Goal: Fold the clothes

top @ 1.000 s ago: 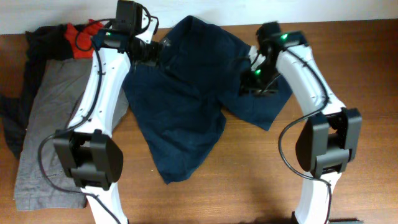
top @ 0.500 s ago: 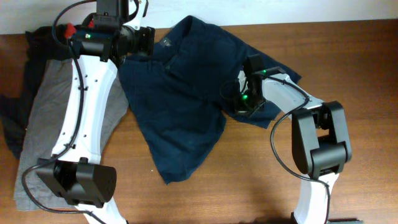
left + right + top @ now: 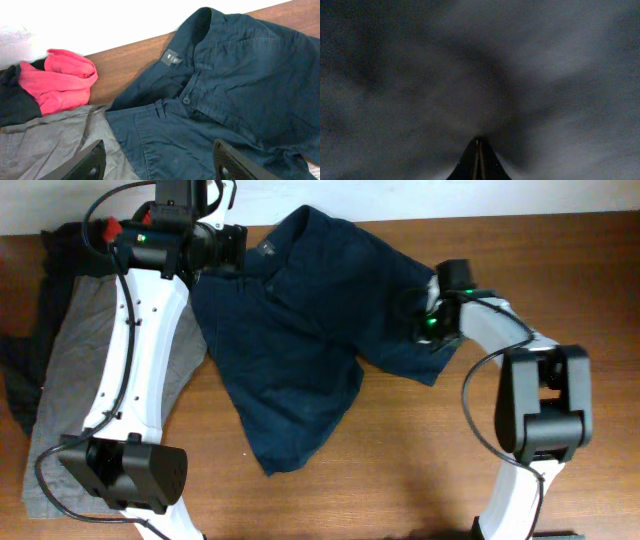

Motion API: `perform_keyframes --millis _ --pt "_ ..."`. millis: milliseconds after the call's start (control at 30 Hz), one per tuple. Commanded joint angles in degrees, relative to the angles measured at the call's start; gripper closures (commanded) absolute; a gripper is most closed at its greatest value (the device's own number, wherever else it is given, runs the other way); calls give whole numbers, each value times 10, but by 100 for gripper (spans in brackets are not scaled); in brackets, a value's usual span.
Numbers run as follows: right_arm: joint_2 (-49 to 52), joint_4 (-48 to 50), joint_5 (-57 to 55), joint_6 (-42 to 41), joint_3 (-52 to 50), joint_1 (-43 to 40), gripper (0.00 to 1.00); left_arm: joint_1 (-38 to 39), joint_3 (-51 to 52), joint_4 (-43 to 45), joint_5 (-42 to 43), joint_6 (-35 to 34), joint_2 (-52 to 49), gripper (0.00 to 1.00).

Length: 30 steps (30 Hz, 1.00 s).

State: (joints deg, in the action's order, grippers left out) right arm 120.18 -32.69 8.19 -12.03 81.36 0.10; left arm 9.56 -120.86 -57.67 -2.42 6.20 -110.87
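Overhead: the navy shorts [image 3: 300,350] lie spread across the middle of the tabletop [image 3: 400,480], with the waistband up at the far edge and one leg reaching toward the near edge. A grey piece [image 3: 75,380] lies flat along the left edge, touching the shorts. A red-orange piece [image 3: 118,228] is bunched at the far left corner, and a black piece [image 3: 20,380] trails down the left edge. The left gripper [image 3: 235,250] hangs over the waistband end of the shorts near the far edge. The right gripper [image 3: 412,312] is down on the shorts' right leg, and its jaws cannot be made out from this view.

Left wrist: the left gripper [image 3: 162,165] has its jaws spread wide, one finger over the grey piece [image 3: 45,145] and the other over the shorts [image 3: 240,75]. The button [image 3: 186,100] and a small label [image 3: 171,57] show at the open waistband. The red-orange piece [image 3: 60,82] sits against the black piece [image 3: 12,102] by the far edge.

Right wrist: dark, blurred cloth fills the frame. The right gripper [image 3: 478,160] has its jaws pressed together, pinching a pucker of the shorts [image 3: 470,75], and creases radiate from the fingertips.
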Motion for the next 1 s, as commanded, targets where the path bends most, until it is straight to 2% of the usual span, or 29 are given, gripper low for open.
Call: perform_keyframes --millis 0,167,200,233,267,333,467,700,800,967 --pt "12 33 -10 29 -12 -44 96 -3 -6 -1 -3 1 4 32" --pt "12 2 69 36 4 -76 95 1 -6 -2 -4 1 4 32" --pt "12 -6 72 36 5 -76 89 1 -6 -2 -4 1 4 32" --pt "12 -28 73 36 7 -76 62 1 -6 -2 -4 1 4 32" --pt "12 -41 73 36 7 -76 53 1 -6 -2 -4 1 4 32" --pt "12 -63 71 31 7 -76 44 1 -6 -2 -4 1 4 31" --pt "12 -106 37 -21 7 -80 40 1 -6 -2 -4 1 4 31" --pt "9 -141 42 -24 14 -85 39 1 -6 -2 -4 1 3 31" --pt "-15 -188 30 -26 50 -85 42 1 -6 0 -4 1 2 31" --pt "-61 -233 -40 -96 63 -85 42 1 -6 -1 -4 1 2 31"
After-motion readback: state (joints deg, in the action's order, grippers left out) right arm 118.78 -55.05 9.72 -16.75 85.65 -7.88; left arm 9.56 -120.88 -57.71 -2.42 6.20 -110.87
